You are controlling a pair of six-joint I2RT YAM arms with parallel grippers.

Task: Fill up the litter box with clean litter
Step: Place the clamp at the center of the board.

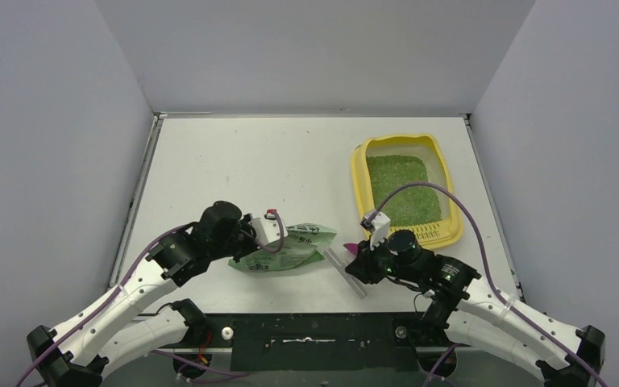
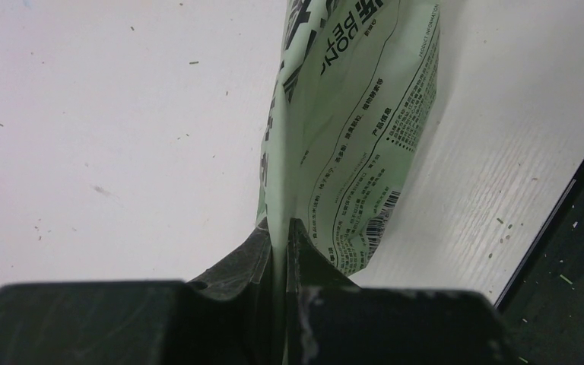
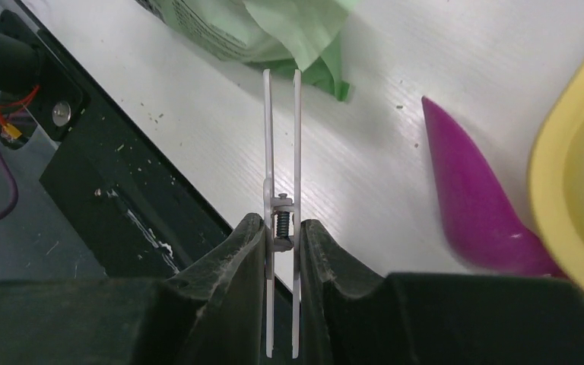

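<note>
Tightly, left end effector [image 2: 280,228] grips bag [image 2: 357,114], right end effector [image 3: 282,226] clip [image 3: 297,129].

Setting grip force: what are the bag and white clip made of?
The bag: thin printed plastic film, matte-looking, judging by its soft creases. The clip: two stiff white bars, probably plastic, smooth, with a small metal coil spring at the hinge.

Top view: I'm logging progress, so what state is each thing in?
Litter box: holds litter.
Litter: spread in the box.
Bag: held up, edge pinched.
Clip: held, pointing at the bag.
Scoop: lying loose beside the box.
Left gripper: shut on the bag.
Right gripper: shut on the clip.
</note>
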